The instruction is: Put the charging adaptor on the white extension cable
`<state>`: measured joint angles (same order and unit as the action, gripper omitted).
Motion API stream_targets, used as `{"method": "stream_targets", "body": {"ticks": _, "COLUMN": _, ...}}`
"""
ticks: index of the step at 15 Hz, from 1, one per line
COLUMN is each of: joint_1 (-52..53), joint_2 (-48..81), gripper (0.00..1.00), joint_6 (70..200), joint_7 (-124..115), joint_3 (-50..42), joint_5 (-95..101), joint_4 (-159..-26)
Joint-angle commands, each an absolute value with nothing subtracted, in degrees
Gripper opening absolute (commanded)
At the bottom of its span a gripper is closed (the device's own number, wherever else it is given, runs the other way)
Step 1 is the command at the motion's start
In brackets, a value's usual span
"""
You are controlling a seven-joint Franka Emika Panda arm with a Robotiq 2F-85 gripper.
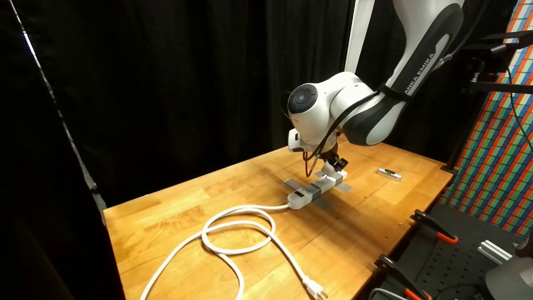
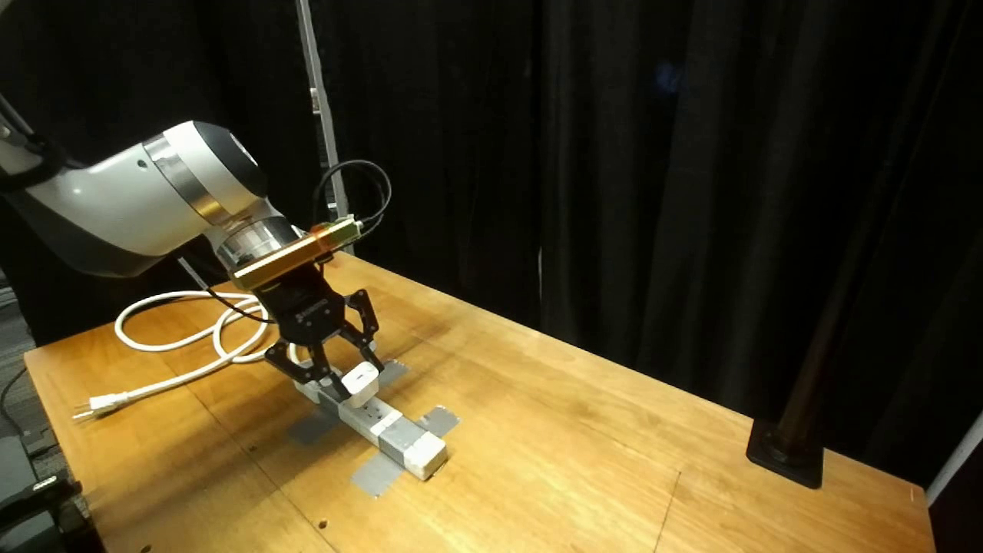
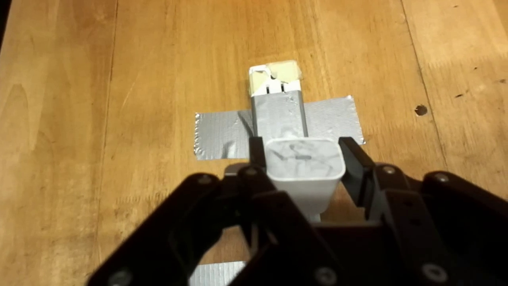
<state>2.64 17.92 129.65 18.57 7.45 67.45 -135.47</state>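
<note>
One small white adaptor (image 3: 303,159) is sitting near the centre of the wrist view, pinched between the black fingers (image 3: 356,165) of the hand (image 2: 361,379). Left of centre in an exterior view, it is standing directly over the socket strip (image 2: 372,424) of the extension cable (image 1: 231,252); whether any prongs are going in beneath it, the pictures are not showing. The step being tackled is probably seating the adaptor. The next move is likely calling for squaring it with the outlet, pressing straight down, then letting go; a slanted push could be jamming it.

Its body is looking like hard, smooth plastic, a round-cornered block with a greyish face. The strip is running long and boxy, and wrinkled grey tape (image 3: 279,113) is binding it to the grainy wooden desk (image 1: 166,212). Creased cream tape (image 3: 286,71) is partly covering its tip at the upper middle of the wrist view. That thick, smooth cable is looping across the lower left of an exterior view.
</note>
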Motion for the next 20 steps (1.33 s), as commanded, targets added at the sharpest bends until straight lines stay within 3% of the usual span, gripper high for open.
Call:
{"method": "stream_targets", "body": {"ticks": 1, "joint_1": 2.9, "joint_2": 17.4, "gripper": 0.23, "joint_6": 129.8, "joint_7": 18.8, "joint_3": 7.4, "joint_5": 65.3, "joint_4": -135.6}}
{"method": "stream_targets", "body": {"ticks": 7, "joint_1": 3.1, "joint_2": 17.9, "gripper": 0.23, "joint_6": 129.8, "joint_7": 18.7, "joint_3": 7.1, "joint_5": 64.9, "joint_4": -135.5}}
{"method": "stream_targets", "body": {"ticks": 8, "joint_1": 3.1, "joint_2": 17.9, "gripper": 0.48, "joint_6": 129.8, "joint_7": 18.7, "joint_3": 7.1, "joint_5": 64.9, "joint_4": -135.5}}
{"method": "stream_targets", "body": {"ticks": 14, "joint_1": 3.1, "joint_2": 18.4, "gripper": 0.48, "joint_6": 129.8, "joint_7": 18.7, "joint_3": 7.0, "joint_5": 64.9, "joint_4": -135.5}}
{"method": "stream_targets", "body": {"ticks": 15, "joint_1": 3.1, "joint_2": 18.4, "gripper": 0.23, "joint_6": 129.8, "joint_7": 18.7, "joint_3": 7.0, "joint_5": 64.9, "joint_4": -135.5}}
{"method": "stream_targets", "body": {"ticks": 20, "joint_1": 5.3, "joint_2": 18.6, "gripper": 0.23, "joint_6": 127.9, "joint_7": 11.7, "joint_3": 6.8, "joint_5": 73.4, "joint_4": -135.1}}
